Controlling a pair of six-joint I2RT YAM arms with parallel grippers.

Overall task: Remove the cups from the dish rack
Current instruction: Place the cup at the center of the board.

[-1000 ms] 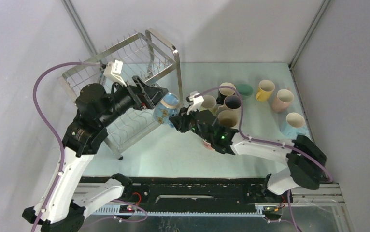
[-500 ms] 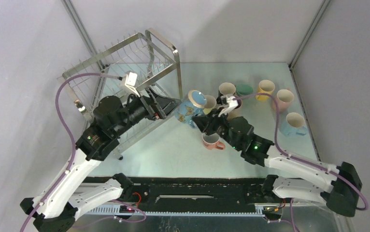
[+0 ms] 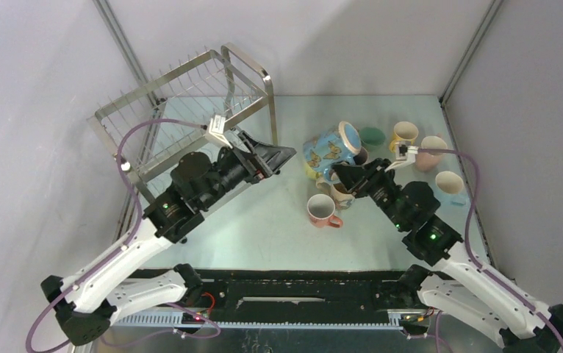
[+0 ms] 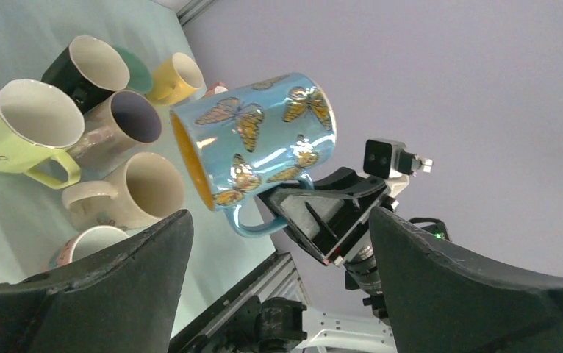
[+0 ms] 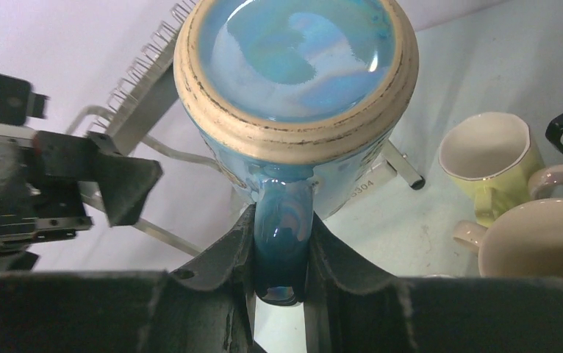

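**Precariously held: butterfly mug being gripped by its handle alone**

The blue butterfly mug is being held by the right gripper, whose jaws are being squeezed shut on the loop handle and nothing else. The mug's body is being left tilted above the gripper, lifted off the table and well apart from the dish rack, which is standing behind the left gripper. That gripper is being held wide open and empty, just across from the mug.

Several risks are being judged from this. The glazed handle is being pinched over a narrow patch while the heavy body is being cantilevered out, so the mug is likely being exposed to pivoting or sliding between the fingers.

Directly below and just beyond the right gripper, space is being crowded by a beige mug, a lime mug, a black mug and a pink mug. A straight descent is risking a knock or a tip-over.

The open left gripper is also being kept close enough that a sideways swing is risking contact.
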